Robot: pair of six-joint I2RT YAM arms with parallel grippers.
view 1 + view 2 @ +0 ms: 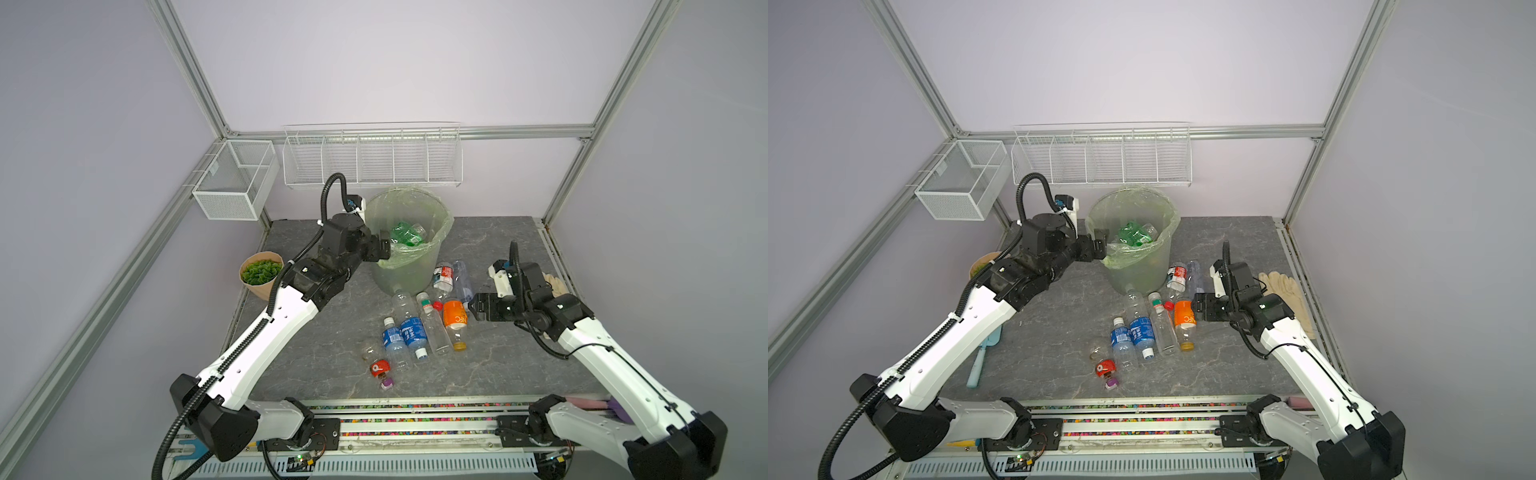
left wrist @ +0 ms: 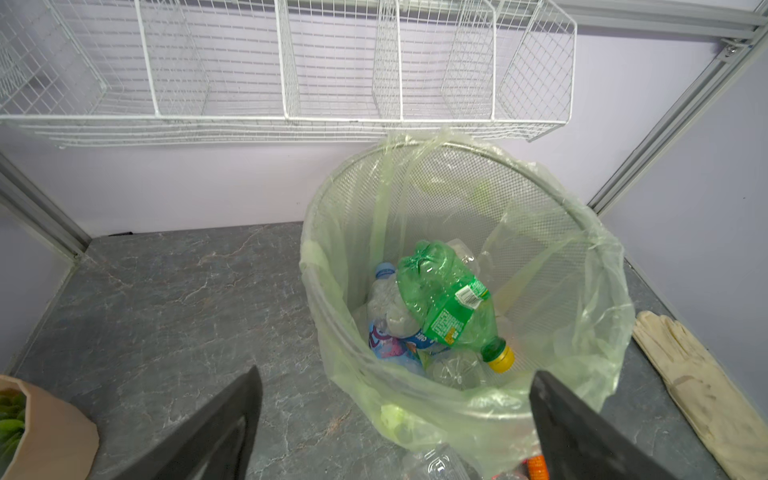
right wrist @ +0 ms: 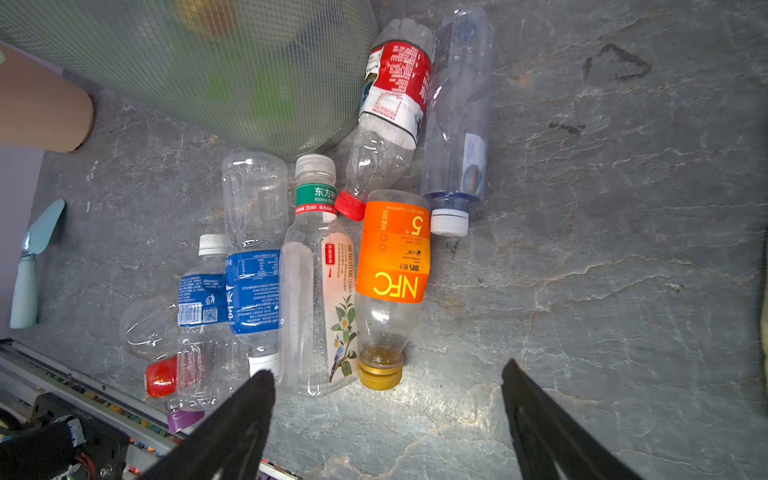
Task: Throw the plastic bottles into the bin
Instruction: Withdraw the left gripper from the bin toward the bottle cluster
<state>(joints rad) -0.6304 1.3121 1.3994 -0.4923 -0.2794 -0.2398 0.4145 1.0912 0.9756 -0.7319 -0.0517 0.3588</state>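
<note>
The bin (image 1: 444, 220), lined with a pale green bag, stands at the back middle of the table. A green bottle (image 2: 449, 299) lies in it on top of other crushed bottles. My left gripper (image 1: 384, 245) hovers at the bin's left rim, open and empty; its jaws stand wide apart in the left wrist view (image 2: 395, 374). Several plastic bottles lie in front of the bin, among them an orange-labelled one (image 1: 455, 320), two blue-labelled ones (image 1: 411, 330) and a red-labelled one (image 1: 443, 278). My right gripper (image 1: 471, 309) is open and empty just right of the orange-labelled bottle (image 3: 392, 266).
A tan plant pot (image 1: 261, 274) stands left of the bin, close under my left arm. White wire baskets (image 1: 372, 160) hang on the back wall. A pale glove (image 1: 1285, 291) lies at the table's right edge. A light blue scoop (image 1: 984, 357) lies at front left.
</note>
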